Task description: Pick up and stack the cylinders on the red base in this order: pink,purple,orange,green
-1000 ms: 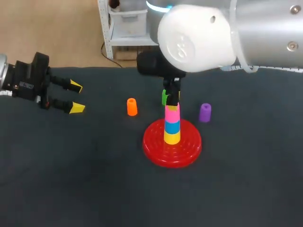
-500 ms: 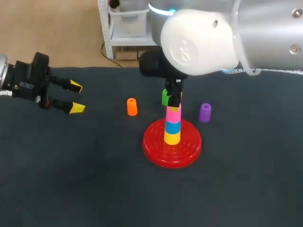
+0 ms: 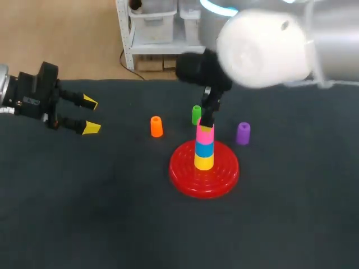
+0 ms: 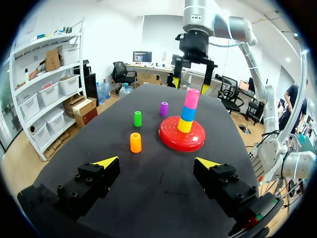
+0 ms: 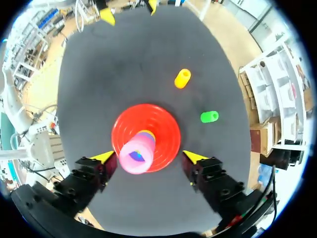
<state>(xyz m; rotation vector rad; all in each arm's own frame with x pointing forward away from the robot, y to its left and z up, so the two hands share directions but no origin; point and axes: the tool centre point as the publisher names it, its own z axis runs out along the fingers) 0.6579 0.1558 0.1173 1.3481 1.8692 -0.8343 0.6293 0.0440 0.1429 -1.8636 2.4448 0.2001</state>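
Pink cylinder [image 3: 205,133]: topmost on the stack standing on the red base [image 3: 185,174], over a blue piece [image 3: 204,149] and a yellow piece [image 3: 203,162]; it looks upright and in line with them.
Right gripper [image 5: 147,156]: directly above the stack, fingers spread wide to either side of the pink cylinder. In the wrist view one yellow tip sits very near its rim, and I cannot be sure it is clear of it, but nothing is pinched.
Left gripper [image 3: 90,115]: fingers spread, empty, over the left part of the table [image 3: 112,213], well apart from every cylinder.
Purple cylinder [image 3: 243,133]: upright on the table, near the base on my right side.
Orange cylinder [image 3: 156,126]: upright on the table, on the base's left side.
Green cylinder [image 3: 196,114]: upright on the table, beyond the base, between orange and purple.
Step in hand: placing pink appears done, so the release is at its end; purple, orange and green are not yet stacked.
Next move: likely the right arm rises straight off so neither finger nudges the stack, then crosses to the purple cylinder, comes down over it with fingers apart and closes on its sides.
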